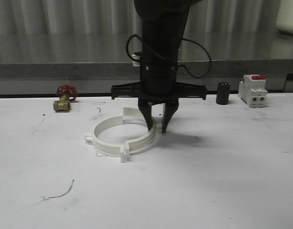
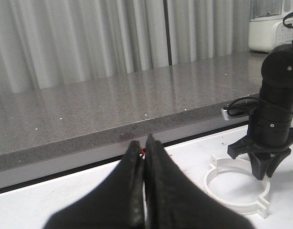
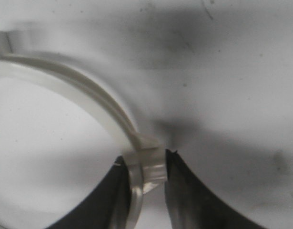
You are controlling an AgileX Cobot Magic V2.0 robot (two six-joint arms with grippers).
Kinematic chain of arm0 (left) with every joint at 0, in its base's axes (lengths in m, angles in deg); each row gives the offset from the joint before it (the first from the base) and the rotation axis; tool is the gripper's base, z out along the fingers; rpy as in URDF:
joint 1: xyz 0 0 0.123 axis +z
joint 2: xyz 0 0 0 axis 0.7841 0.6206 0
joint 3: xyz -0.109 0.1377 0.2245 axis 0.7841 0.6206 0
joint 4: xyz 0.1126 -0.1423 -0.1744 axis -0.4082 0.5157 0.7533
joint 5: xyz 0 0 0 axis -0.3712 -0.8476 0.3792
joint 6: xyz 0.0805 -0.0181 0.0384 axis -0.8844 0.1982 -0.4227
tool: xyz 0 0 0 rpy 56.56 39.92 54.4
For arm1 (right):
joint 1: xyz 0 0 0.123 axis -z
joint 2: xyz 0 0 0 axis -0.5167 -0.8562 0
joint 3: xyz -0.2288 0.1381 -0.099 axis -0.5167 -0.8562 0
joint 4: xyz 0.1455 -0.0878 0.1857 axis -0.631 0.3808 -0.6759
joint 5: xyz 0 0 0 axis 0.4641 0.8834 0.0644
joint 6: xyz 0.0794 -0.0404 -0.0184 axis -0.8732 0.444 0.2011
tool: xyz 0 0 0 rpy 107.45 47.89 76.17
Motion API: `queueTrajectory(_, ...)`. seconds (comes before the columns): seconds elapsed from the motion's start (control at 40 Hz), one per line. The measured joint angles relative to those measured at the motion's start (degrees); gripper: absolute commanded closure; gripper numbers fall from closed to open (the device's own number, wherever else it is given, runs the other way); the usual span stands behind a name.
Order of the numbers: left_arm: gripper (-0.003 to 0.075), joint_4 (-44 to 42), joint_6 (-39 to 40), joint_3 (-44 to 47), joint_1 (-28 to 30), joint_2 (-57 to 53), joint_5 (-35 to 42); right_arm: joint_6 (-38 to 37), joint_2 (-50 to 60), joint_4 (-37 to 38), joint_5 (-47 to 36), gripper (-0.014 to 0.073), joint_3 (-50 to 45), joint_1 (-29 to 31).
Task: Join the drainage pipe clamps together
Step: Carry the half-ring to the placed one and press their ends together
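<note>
Two white drainage pipe clamps lie on the white table as one ring, the left half (image 1: 95, 132) and the right half (image 1: 147, 138). Their flat end tabs are out of line at the front (image 1: 124, 155) and at the back (image 1: 126, 112). My right gripper (image 1: 157, 130) points straight down over the ring's right side. Its fingers straddle the ring wall (image 3: 89, 95), one inside and one outside against a side nub, so the right gripper (image 3: 146, 157) is shut on that clamp. The left wrist view has the ring (image 2: 232, 202) under the right arm. My left gripper (image 2: 142, 143) is shut on nothing, away from the ring.
A brass valve with a red handwheel (image 1: 64, 98) sits at the back left. A small black cylinder (image 1: 223, 93) and a white-and-red circuit breaker (image 1: 253, 90) stand at the back right. A grey counter ledge (image 1: 65, 67) runs behind the table. A thin wire scrap (image 1: 60, 193) lies front left.
</note>
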Motion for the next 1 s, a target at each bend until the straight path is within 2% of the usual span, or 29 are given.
queueTrajectory(0.999,0.0741,0.0,0.0,0.0,0.0,0.0,0.0,-0.13,-1.36,-1.87,0.47,0.0418,0.1,-0.02)
